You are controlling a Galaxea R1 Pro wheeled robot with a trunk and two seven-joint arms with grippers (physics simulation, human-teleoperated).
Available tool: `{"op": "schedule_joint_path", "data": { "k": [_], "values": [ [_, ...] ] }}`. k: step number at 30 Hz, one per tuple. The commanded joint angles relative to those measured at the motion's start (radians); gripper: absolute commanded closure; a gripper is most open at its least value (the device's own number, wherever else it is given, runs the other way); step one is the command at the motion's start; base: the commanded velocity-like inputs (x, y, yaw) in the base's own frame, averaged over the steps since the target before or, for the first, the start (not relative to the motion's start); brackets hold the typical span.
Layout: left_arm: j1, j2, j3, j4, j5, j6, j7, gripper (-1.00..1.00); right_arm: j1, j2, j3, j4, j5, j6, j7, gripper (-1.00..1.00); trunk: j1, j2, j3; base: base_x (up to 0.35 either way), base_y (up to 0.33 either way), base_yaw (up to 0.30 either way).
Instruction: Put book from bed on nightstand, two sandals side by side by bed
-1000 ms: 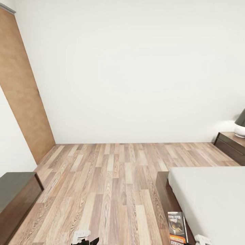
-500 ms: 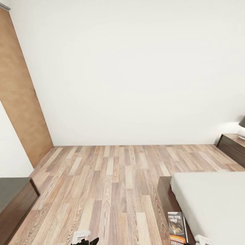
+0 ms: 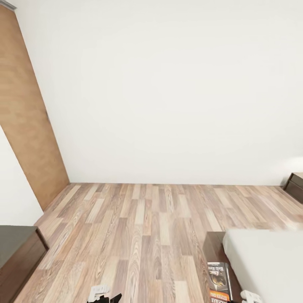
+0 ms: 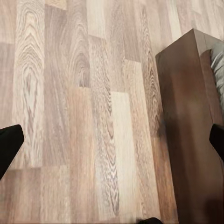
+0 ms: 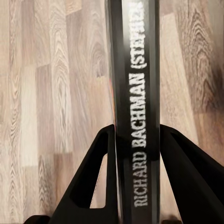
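Note:
My right gripper [image 5: 136,135] is shut on the book [image 5: 135,56], its white-lettered spine standing between the two black fingers above the wood floor. In the head view the book [image 3: 219,280] hangs at the lower right, just off the corner of the bed [image 3: 269,261], which has a dark frame and a pale mattress. A nightstand [image 3: 296,185] peeks in at the right edge by the far wall. My left gripper [image 4: 112,144] is open over the floor beside the bed frame's corner [image 4: 186,116]. The sandals are out of view.
A dark-brown dresser [image 3: 17,248] stands at the lower left. A brown door [image 3: 29,126] lies along the left wall. Wood floor [image 3: 139,227] stretches between the dresser and the bed up to the white wall.
The whole head view has shifted: the bed and nightstand slid toward the right edge and the lamp left the picture, so the camera moved. The book stays in my right gripper.

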Motion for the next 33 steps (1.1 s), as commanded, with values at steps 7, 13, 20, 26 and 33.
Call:
{"op": "schedule_joint_path", "data": {
  "k": [7, 13, 20, 26, 33],
  "values": [
    [-0.001, -0.001, 0.007, 0.001, -0.011, -0.006, -0.001, -1.0, -0.001, -0.001, 0.006, 0.0, -0.01, -0.003, 0.005, 1.0, 0.001, -0.001, -0.001, 0.321, 0.0, 0.04],
    [-0.001, -0.001, 0.007, 0.001, -0.011, -0.006, -0.001, -1.0, -0.001, -0.001, 0.006, 0.0, -0.01, -0.003, 0.005, 1.0, 0.001, -0.001, -0.001, 0.302, 0.0, 0.003],
    [-0.001, -0.002, 0.007, 0.001, -0.011, -0.006, 0.0, -1.0, -0.001, 0.0, 0.006, 0.0, -0.009, -0.003, 0.004, 1.0, 0.001, -0.001, -0.001, 0.305, 0.0, 0.0],
    [-0.001, -0.002, 0.007, 0.001, -0.011, -0.006, 0.011, -1.0, -0.001, 0.0, 0.006, 0.0, -0.011, -0.003, 0.003, 1.0, 0.001, -0.001, -0.001, 0.319, 0.0, 0.0],
    [-0.001, -0.003, 0.007, 0.001, -0.011, -0.006, 0.014, -1.0, -0.001, 0.001, 0.006, 0.001, -0.011, -0.003, 0.002, 1.0, 0.001, -0.001, -0.001, 0.322, 0.0, 0.0]
  ]
}}
